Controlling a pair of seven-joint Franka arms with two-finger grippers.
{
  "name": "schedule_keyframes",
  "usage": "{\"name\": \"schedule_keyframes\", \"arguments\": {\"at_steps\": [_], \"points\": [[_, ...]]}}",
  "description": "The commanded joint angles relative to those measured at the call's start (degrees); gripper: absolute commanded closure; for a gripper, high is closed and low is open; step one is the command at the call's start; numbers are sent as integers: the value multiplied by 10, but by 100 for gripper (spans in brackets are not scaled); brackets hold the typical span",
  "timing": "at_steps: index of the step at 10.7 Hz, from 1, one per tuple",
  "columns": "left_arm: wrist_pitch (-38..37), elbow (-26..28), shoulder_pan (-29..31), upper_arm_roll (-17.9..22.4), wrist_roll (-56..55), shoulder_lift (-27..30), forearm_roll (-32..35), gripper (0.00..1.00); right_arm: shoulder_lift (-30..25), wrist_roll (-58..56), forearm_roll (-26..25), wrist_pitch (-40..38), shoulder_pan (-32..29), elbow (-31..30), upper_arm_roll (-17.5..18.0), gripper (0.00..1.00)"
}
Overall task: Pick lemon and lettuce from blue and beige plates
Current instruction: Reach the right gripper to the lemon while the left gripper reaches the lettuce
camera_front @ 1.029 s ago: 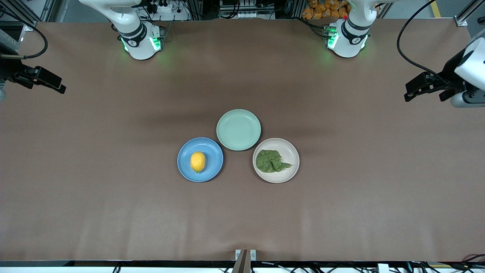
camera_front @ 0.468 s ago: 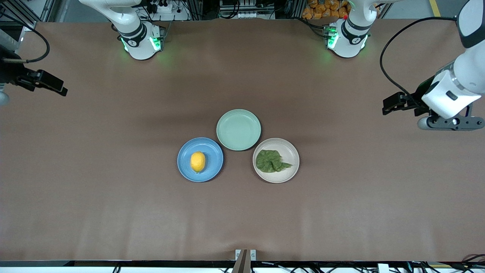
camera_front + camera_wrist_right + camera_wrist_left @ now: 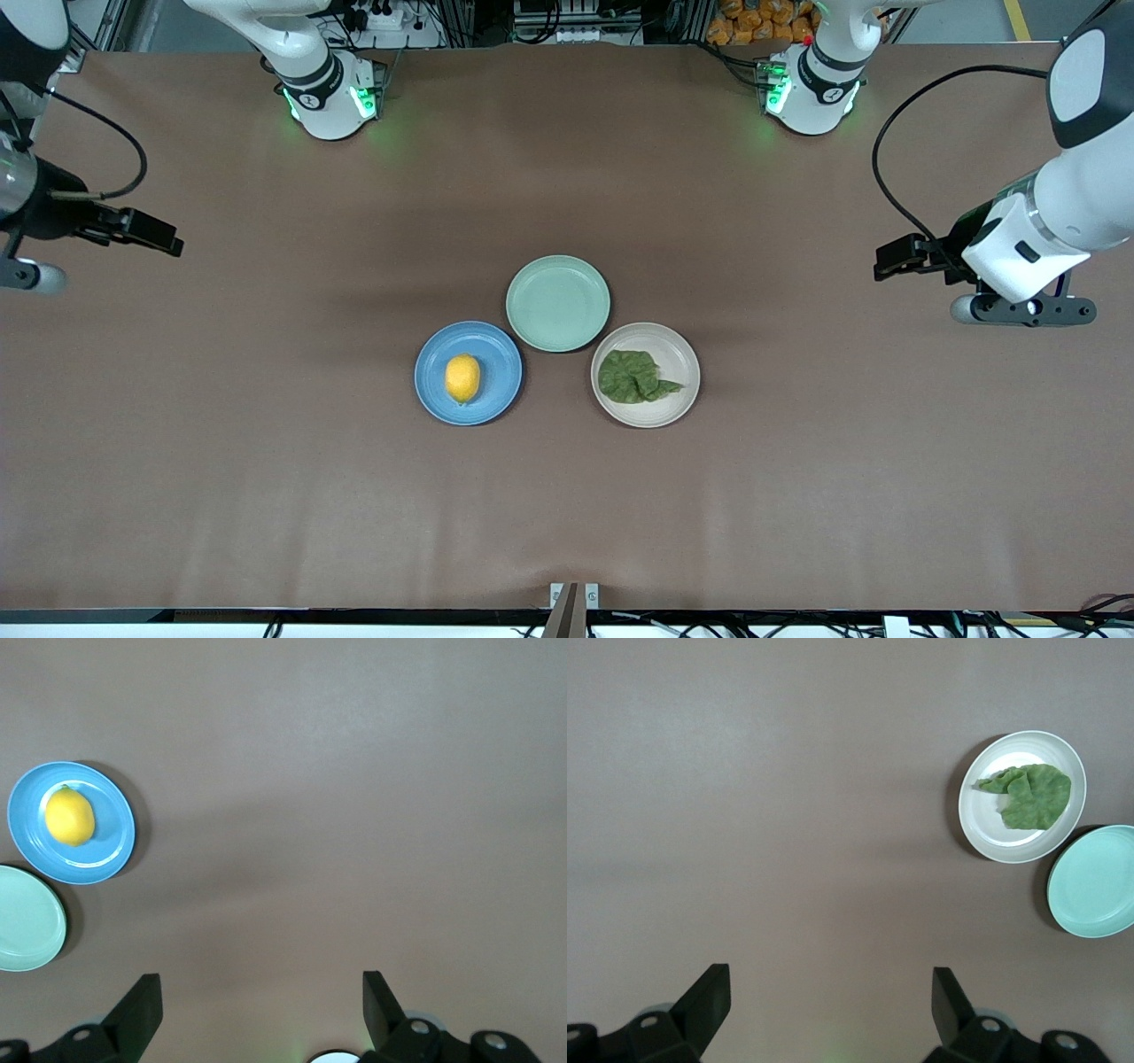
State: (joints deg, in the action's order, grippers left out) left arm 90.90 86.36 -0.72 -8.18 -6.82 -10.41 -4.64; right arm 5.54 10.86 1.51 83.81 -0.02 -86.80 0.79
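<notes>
On the brown table [image 3: 266,496], three plates are clustered mid-table: the blue plate [image 3: 496,390] carries the lemon [image 3: 462,377], the beige plate [image 3: 678,399] the lettuce [image 3: 633,376], a green plate [image 3: 558,303] just beside both. Left gripper [image 3: 831,997] and right gripper [image 3: 261,997] are held spread wide over bare table at opposite ends

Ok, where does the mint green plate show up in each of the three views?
Front view: mint green plate, mid-table, close to both other plates.
Left wrist view: cut off at the picture's edge, beside the beige plate with lettuce.
Right wrist view: at the edge, beside the blue plate.
Shared landmark: the mint green plate itself.
</notes>
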Motion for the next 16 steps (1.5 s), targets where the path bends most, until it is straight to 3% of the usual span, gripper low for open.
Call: {"name": "schedule_keyframes", "arguments": {"at_steps": [1,5,9,12,16], "points": [[25,-8,-28,2,-22,-41,-6,0,26,6,9,2,3,12,-2,0],[71,-8,-75,1,-57,-111,-12,0,59,3,10,4,5,13,0,0],[169,-8,-137,2,-170,-176,-11,0,89,11,88,43,20,11,0,0],[246,-8,-178,3,-259,-220,-8,0,105,70,89,66,47,10,-1,0],[287,-8,-215,7,-277,-272,23,0,140,141,89,136,94,8,0,0]]}}
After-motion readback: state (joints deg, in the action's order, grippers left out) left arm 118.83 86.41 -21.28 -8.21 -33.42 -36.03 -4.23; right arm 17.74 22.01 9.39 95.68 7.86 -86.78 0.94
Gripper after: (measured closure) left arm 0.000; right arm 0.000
